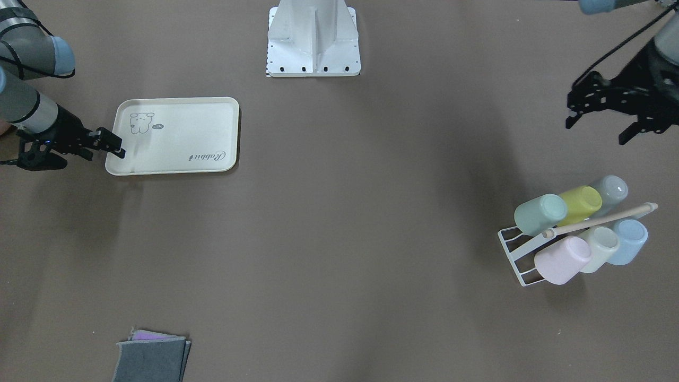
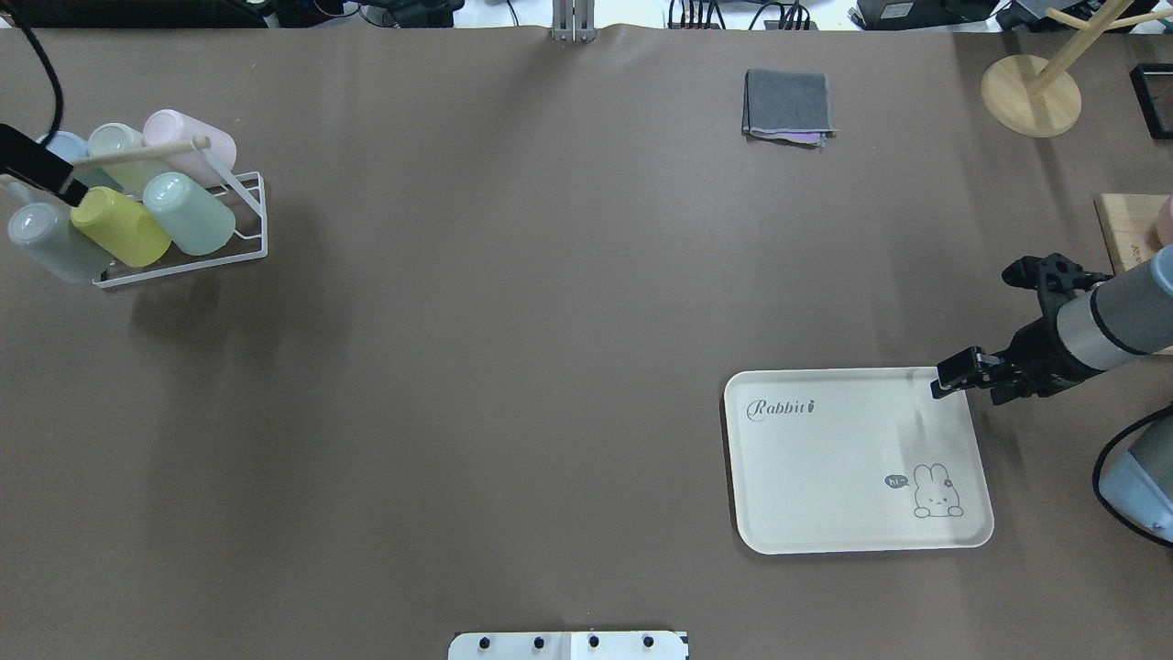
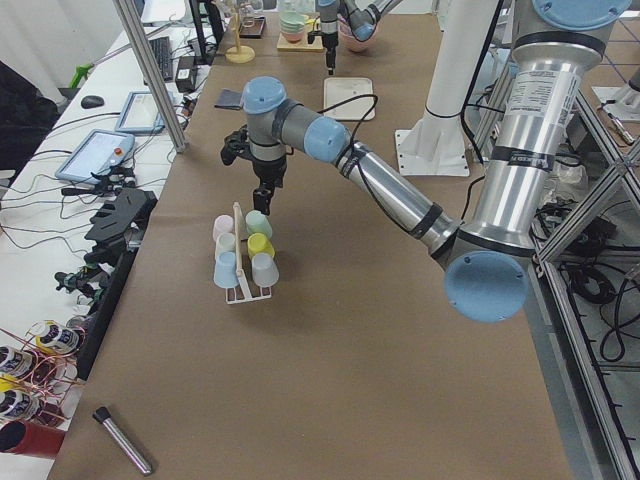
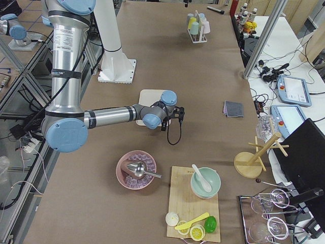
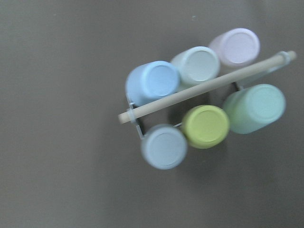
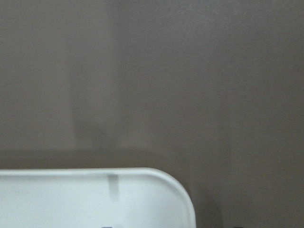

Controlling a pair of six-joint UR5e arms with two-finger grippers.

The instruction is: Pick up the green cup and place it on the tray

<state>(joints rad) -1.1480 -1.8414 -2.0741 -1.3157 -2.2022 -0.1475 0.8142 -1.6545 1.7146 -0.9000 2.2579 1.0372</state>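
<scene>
Brown bench (image 2: 550, 321), going by the overhead view: one cream tray (image 2: 825, 477) at 4 o'clock. Its script reads "Rabbit", and there's a "hi~" bubble by the bunny drawing. One white wire rack (image 2: 257, 220) sits at 10 o'clock. The left gripper (image 1: 595, 132) hovers near it, fingers spread and holding nothing. The right gripper (image 1: 119, 150) is over the tray's edge and is open. Six cups on the rack, one per colour. The green cup (image 2: 188, 213) is at the 3 o'clock end of the near row, touching the lime cup (image 2: 119, 226).

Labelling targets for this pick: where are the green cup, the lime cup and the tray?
green cup (image 2: 190, 214), overhead view, side wall.
lime cup (image 2: 121, 226), overhead view, side wall.
tray (image 2: 825, 467), overhead view, bare floor.
</scene>
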